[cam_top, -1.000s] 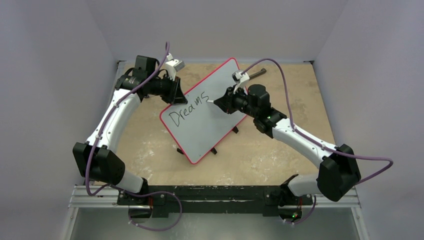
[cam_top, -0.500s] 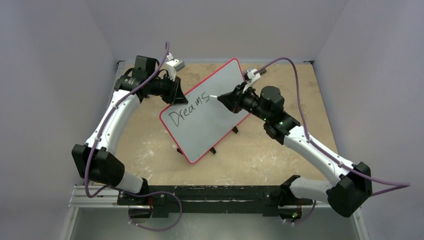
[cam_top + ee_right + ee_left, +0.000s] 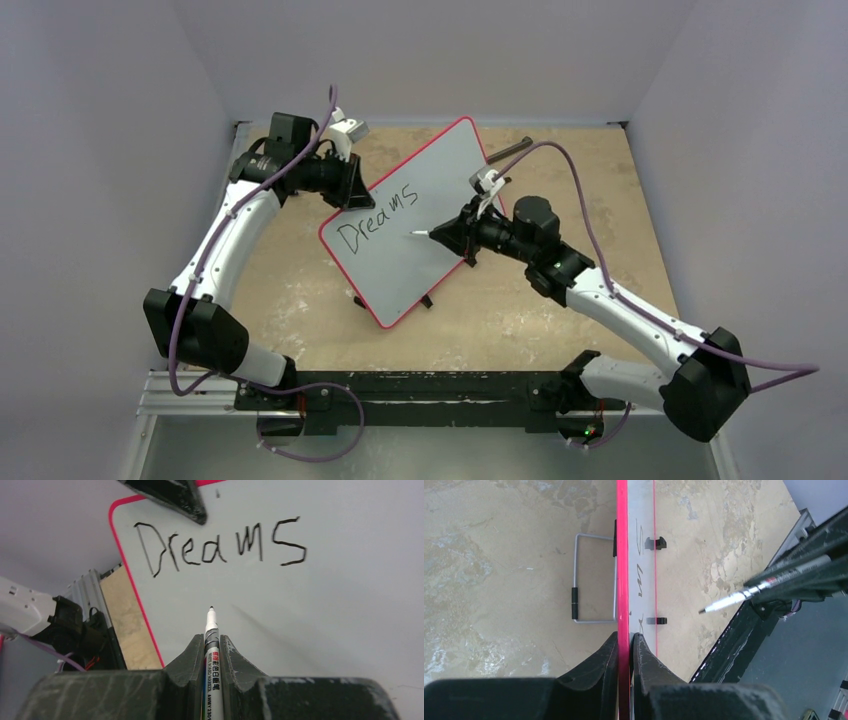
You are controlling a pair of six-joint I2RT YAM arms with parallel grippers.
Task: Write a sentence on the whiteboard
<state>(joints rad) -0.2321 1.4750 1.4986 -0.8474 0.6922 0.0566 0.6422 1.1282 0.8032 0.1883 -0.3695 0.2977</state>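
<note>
Whiteboard (image 3: pixel 400 275), white with a thin red rim and rounded corners, propped at a slant near the middle of a worn beige table (image 3: pixel 560 180), turned diagonally with one corner toward the back wall. Small black clips (image 3: pixel 428 300) along the lower right edge. Sentence (image 3: pixel 378 214) on the face limited to one word, "Dreams", in large slanted black letters across the upper part; rest of the face bare white. Left gripper (image 3: pixel 352 186) pressed together on the red rim at the upper left edge, close to the letter D, one dark finger on the front and one on the back; seen edge-on from the left wrist camera, with the rim running straight out from between the fingers. Behind the board in that same view, a thin wire stand (image 3: pixel 594 580) with a short black sleeve, projecting from the back side. Right gripper (image 3: pixel 452 232) pinching a slim marker (image 3: pixel 425 233) with a printed label, barrel clamped between both fingers and aimed at the writing face. Marker tip below the middle of the word, well off the surface, with a wide gap visible from the left wrist camera. Farther back on the table, beyond the board's top right corner, a dark slim rod (image 3: pixel 510 148), too small to identify.
</note>
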